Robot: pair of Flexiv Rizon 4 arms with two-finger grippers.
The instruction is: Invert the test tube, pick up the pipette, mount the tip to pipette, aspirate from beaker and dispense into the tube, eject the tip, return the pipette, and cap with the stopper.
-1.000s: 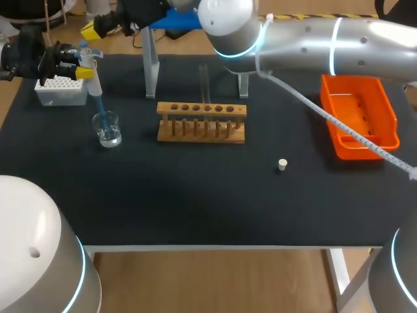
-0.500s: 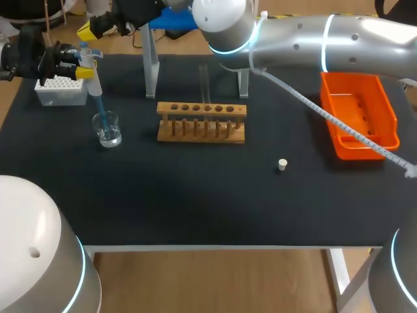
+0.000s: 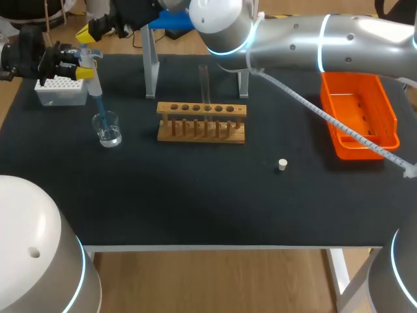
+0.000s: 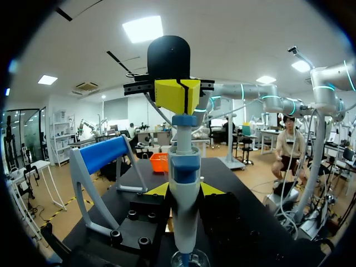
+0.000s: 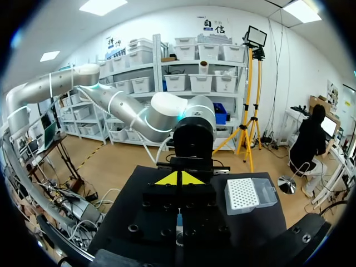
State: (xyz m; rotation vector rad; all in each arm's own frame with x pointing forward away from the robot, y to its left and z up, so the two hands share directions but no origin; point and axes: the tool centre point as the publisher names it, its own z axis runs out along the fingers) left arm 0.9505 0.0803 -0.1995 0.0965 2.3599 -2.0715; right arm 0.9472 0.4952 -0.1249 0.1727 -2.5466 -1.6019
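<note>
Aspiration is the step in hand, as I judge it. Left pincer (image 3: 83, 72), at the upper left of the frame, is clenched round the pipette (image 3: 95, 83). The pipette stands upright with its blue tip (image 3: 101, 107) reaching down into the beaker (image 3: 107, 130) on the desk (image 3: 195, 195). The right arm reaches across from the right side. The right pincer (image 4: 177, 94) hangs directly over the pipette's plunger (image 4: 183, 119), its yellow tips pressed together on nothing. In the left wrist view they seem to rest on the plunger's cap, though I cannot be sure of contact.

Over the last second the right arm's big joint at the top middle has slid leftward. The yellow tips have shifted a little above the pipette, while pipette, tip and beaker have kept their places. That reads as the right arm working the plunger rather than any lift-off. Liquid is being drawn or is about to be, and the transfer has not begun.

The test tube (image 3: 204, 81) stands upright in the wooden rack (image 3: 202, 130) at the middle of the frame, well apart from the beaker. The next move therefore calls for carrying the loaded tip across without tilting it. The stopper (image 3: 282, 164) lies loose on the desk right of centre. The tip box (image 3: 60, 91) sits near the beaker, up and left of it, just beside the left pincer.
</note>
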